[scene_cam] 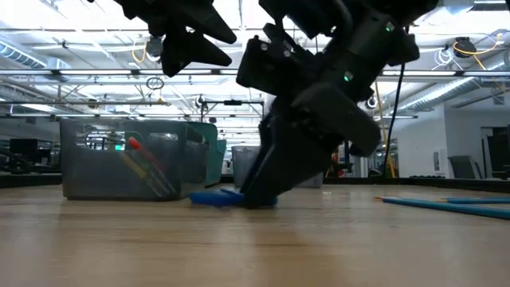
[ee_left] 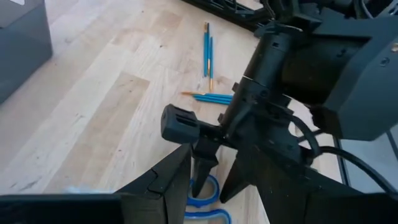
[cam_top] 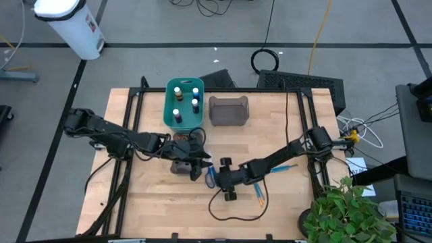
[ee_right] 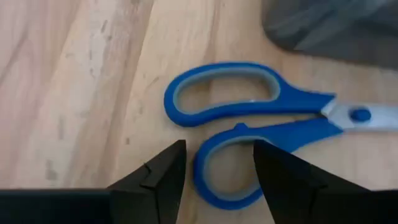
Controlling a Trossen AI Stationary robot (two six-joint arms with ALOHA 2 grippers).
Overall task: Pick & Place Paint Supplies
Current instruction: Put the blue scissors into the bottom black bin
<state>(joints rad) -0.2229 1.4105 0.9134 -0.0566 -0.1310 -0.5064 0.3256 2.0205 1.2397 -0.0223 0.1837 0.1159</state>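
Right gripper [ee_right: 216, 180] spread, straddling near loop of blue scissors [ee_right: 261, 118]; you had blades pointing sideways across jaws.

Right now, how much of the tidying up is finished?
Done: paint bottles stand in the teal bin. In hand: the right gripper, open, straddles one handle loop of the blue scissors lying on the table. The left gripper waits beside it. Left: the scissors and blue brushes.

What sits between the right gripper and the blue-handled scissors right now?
Nothing visible. The right gripper is open directly over the blue scissors flat on the table, fingers straddling the nearer handle loop. A grey bin lies beyond the scissors.
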